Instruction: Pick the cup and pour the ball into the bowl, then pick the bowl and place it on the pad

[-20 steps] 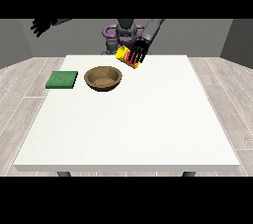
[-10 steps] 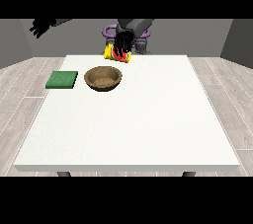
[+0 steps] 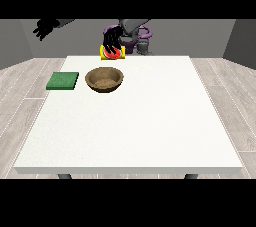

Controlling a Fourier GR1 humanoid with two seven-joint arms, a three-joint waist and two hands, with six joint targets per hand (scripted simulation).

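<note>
A yellow cup [image 3: 113, 53] with a red patch on its outside hangs tipped on its side over the table's far edge, just behind the brown wooden bowl [image 3: 104, 79]. The hand at the view's right [image 3: 111, 38] comes across from the robot's body and has its black fingers curled round the cup from above. I see no ball, either in the cup or in the bowl. The green pad [image 3: 62, 80] lies flat to the left of the bowl. The hand at the view's left [image 3: 47, 27] is raised high beyond the table's far left corner, fingers relaxed and holding nothing.
The white table [image 3: 150, 121] stretches wide towards the camera and to the right of the bowl. The robot's torso [image 3: 137, 38] stands just behind the far edge, close to the cup.
The hand with the cup has moved left and a little further from the camera, and the cup has tipped over onto its side behind the bowl. The other hand has stayed raised.
</note>
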